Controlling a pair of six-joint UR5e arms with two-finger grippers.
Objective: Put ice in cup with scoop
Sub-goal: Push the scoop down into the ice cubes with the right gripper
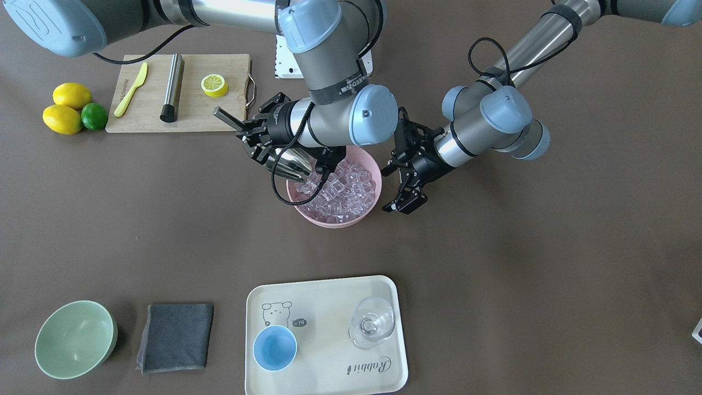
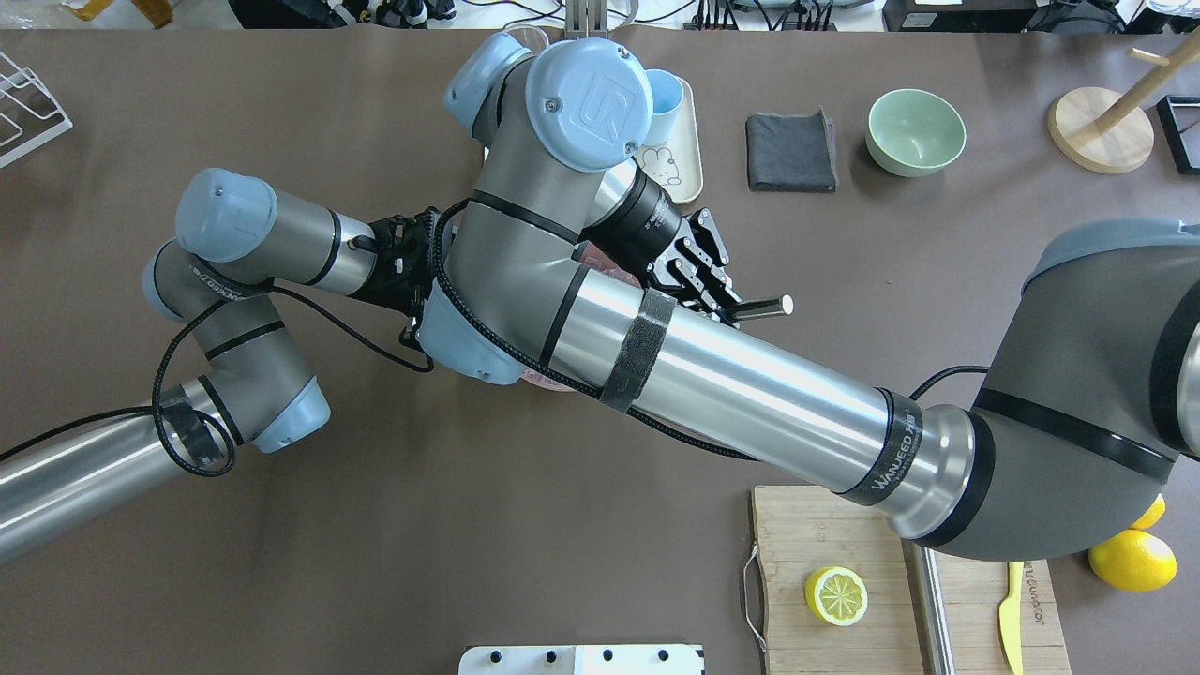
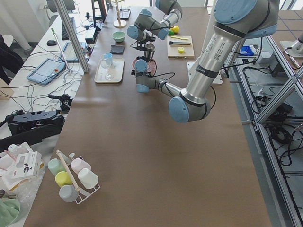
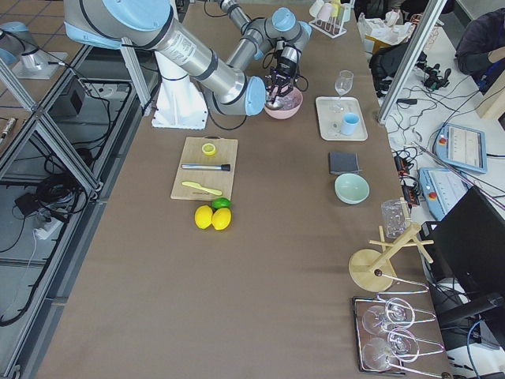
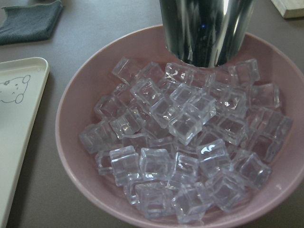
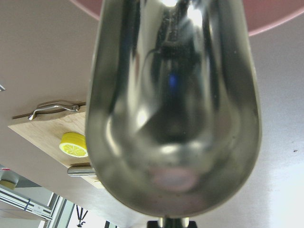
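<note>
1. The right gripper [image 1: 253,137] is clamped on the handle of the scoop [image 1: 290,163]. In the front view the handle end juts over a corner of the cutting board [image 1: 197,116].
2. The scoop's trough tilts down into the pink bowl [image 1: 334,222], at the rim on the right arm's side. Its lip meets the top cubes of ice [image 5: 185,123].
3. The ice is heaped in the bowl, close to rim level.
4. The left gripper [image 1: 406,204] has its jaws apart and holds nothing. It sits just beside the bowl's opposite rim, with a gap showing between them.
5. The cup [image 1: 274,347] stands upright on the tray [image 1: 329,282], close to one tray edge. A clear glass [image 1: 372,322] shares the tray, set apart from the cup.
6. A bare strip of table [image 1: 493,247] lies between bowl and tray.
7. A grey cloth [image 1: 175,337] and a green bowl [image 1: 74,340] lie beside the tray, on the cup's side.
</note>
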